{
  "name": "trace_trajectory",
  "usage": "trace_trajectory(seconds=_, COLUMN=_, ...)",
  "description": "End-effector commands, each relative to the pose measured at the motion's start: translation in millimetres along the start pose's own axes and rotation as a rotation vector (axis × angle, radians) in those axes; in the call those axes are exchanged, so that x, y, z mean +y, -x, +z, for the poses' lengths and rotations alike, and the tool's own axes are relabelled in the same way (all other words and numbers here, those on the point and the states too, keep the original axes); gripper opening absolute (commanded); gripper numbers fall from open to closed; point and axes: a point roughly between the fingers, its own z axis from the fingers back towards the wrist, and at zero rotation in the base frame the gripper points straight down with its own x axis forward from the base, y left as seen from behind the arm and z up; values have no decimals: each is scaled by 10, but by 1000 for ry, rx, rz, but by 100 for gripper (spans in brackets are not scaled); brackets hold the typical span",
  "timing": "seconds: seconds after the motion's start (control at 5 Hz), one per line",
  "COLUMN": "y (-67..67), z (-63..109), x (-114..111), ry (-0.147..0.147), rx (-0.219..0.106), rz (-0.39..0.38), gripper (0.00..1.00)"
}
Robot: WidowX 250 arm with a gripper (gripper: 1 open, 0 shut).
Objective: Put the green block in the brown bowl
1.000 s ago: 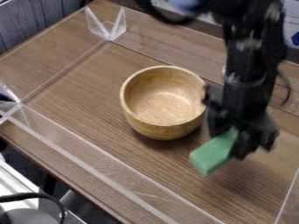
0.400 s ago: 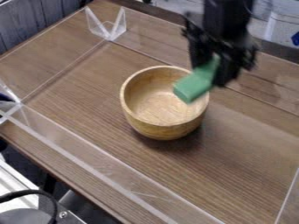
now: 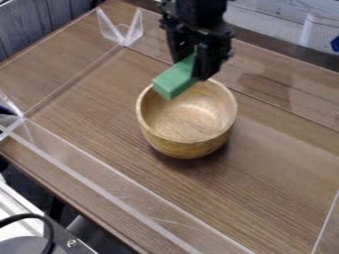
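The gripper (image 3: pixel 189 67) points downward, its jaws partly closed on the upper end of the green block (image 3: pixel 175 79), which it holds clear of all surfaces. The block hangs tilted, its lower end angled toward the left of the view. It sits above the far-left rim of the brown bowl (image 3: pixel 188 116), overlapping the rim line as seen from this camera; whether it is fully over the bowl's opening cannot be told. The black arm (image 3: pixel 196 18) rises from the gripper out of the top of the frame. The bowl stands upright on the wooden tabletop (image 3: pixel 93 94) with nothing visible inside it. A clear plastic barrier (image 3: pixel 59 149) runs along the near and left edges of the tabletop, with a clear corner bracket (image 3: pixel 126 28) at the far side.
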Motion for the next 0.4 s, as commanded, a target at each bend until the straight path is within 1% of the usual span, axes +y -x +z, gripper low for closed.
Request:
trace_trajectory(seconds=0.0, y=57, z=5, x=71, ry=-19, rx=-20, rz=-10, gripper=0)
trace_trajectory(seconds=0.2, y=149, z=-114, x=70, ry=-17, rx=0, rz=-22, gripper=0)
